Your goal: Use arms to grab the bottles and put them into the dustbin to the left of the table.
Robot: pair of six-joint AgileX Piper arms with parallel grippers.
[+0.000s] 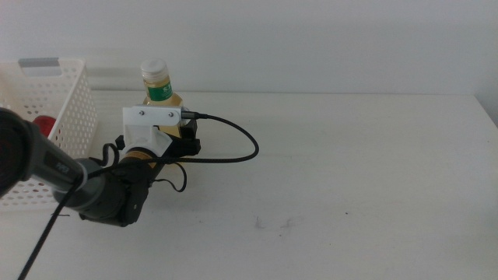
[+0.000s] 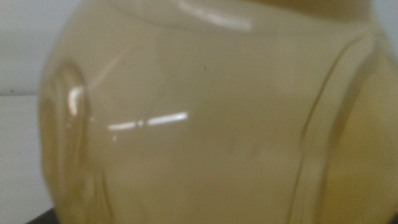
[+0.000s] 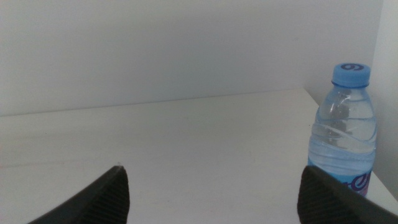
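Note:
The yellow-liquid bottle (image 1: 158,84) with a white cap and green neck label stands upright at the table's far left; its lower body is hidden behind my left arm's white wrist housing. My left gripper (image 1: 177,145) is right at the bottle's body, which fills the left wrist view (image 2: 205,124). The white perforated dustbin (image 1: 74,109) stands just left of it, with something red (image 1: 44,123) showing inside. In the right wrist view my right gripper (image 3: 211,199) is open and holds nothing, and a clear water bottle (image 3: 345,130) with a blue cap stands beside it.
A black cable (image 1: 233,148) loops from the left wrist out over the white table (image 1: 350,171). Small dark scuff marks (image 1: 272,224) lie near the front middle. The right arm is out of the middle view.

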